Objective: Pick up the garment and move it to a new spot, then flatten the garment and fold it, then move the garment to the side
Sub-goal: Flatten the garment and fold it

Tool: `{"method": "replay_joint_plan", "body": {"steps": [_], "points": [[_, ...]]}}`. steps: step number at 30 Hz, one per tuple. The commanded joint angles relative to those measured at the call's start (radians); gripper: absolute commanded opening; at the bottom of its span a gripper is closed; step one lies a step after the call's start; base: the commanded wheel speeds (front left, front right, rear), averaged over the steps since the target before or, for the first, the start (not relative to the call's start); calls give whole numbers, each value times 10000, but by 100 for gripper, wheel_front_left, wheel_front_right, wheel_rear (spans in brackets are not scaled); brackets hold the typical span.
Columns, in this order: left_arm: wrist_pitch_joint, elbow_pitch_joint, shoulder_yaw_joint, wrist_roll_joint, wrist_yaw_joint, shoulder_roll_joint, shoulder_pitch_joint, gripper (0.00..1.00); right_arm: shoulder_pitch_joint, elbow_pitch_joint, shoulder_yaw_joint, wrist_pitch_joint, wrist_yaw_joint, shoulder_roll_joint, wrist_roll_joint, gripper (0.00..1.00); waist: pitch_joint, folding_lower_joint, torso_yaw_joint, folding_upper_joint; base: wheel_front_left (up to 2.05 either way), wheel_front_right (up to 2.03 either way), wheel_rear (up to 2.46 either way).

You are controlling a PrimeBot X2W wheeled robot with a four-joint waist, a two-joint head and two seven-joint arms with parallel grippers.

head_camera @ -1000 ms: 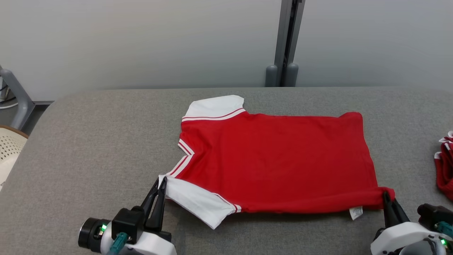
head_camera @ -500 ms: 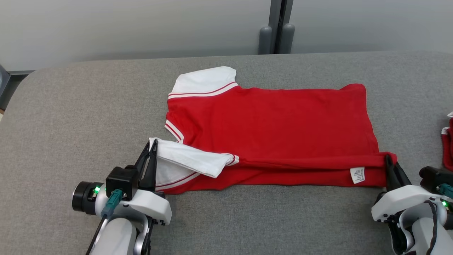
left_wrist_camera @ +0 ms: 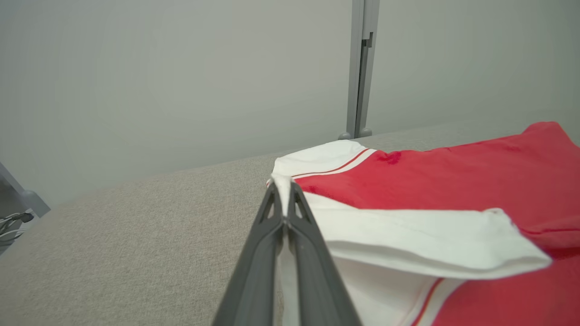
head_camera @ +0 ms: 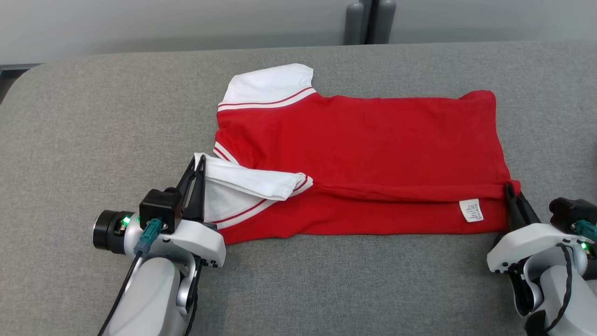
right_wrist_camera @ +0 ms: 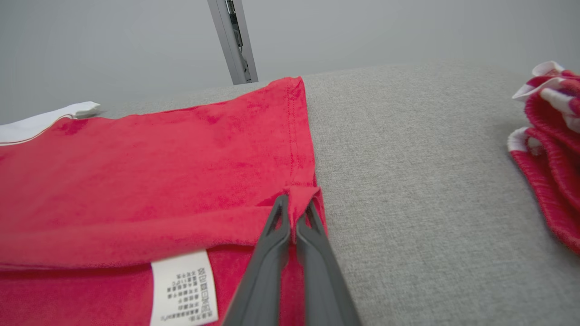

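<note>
The red shirt [head_camera: 373,140] lies lengthwise left-to-right on the table [head_camera: 93,116], straight ahead of both arms, with the left end effector [head_camera: 198,161] clamped on its near white sleeve [head_camera: 247,182] and the right end effector [head_camera: 508,189] clamped on its near hem corner [head_camera: 513,184].

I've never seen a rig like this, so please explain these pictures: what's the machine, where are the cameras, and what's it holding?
It is a two-armed robot. The wide picture comes from a camera on its head, looking down at a grey table. The other two come from wrist cameras, each looking along that arm's two dark fingers. A red shirt with white sleeves lies there, its near edge lifted and turned over. The left gripper is shut on the near white sleeve; the right gripper is shut on the near hem corner, beside a white label. A second red and white garment lies to the right.
</note>
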Motion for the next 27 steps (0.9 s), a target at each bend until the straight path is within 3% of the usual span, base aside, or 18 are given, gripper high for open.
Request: {"method": "replay_joint_plan", "body": {"steps": [1,7,8,9,10,19,27], "points": [[7,34,11,35,52,49,-210,0,-121,19,-32,7,-4,-96,-61,0,47,0,2,-1,0,0,0],[5,84,-7,-58,100,49,-571,0,-336,41,-42,7,-4,-43,-170,0,193,0,-37,-1,0,0,0],[7,92,0,-80,105,49,-595,0,-376,-11,-37,7,-2,-16,-114,84,211,0,-45,-1,0,0,0],[7,106,-2,-91,123,49,-607,45,-385,-39,-24,7,-2,-5,-100,100,225,0,-55,-1,0,0,0],[7,173,-41,-113,120,47,-577,100,-373,-65,-24,7,-2,-4,-109,100,232,0,-65,-1,0,0,0],[7,-338,-1,-539,443,49,404,100,664,-1021,-335,7,-4,82,-32,100,207,0,-62,-1,0,0,0],[7,-548,-247,-691,506,49,1417,100,1338,-548,-207,8,-4,-35,-56,100,221,0,65,-1,0,0,0]]}}
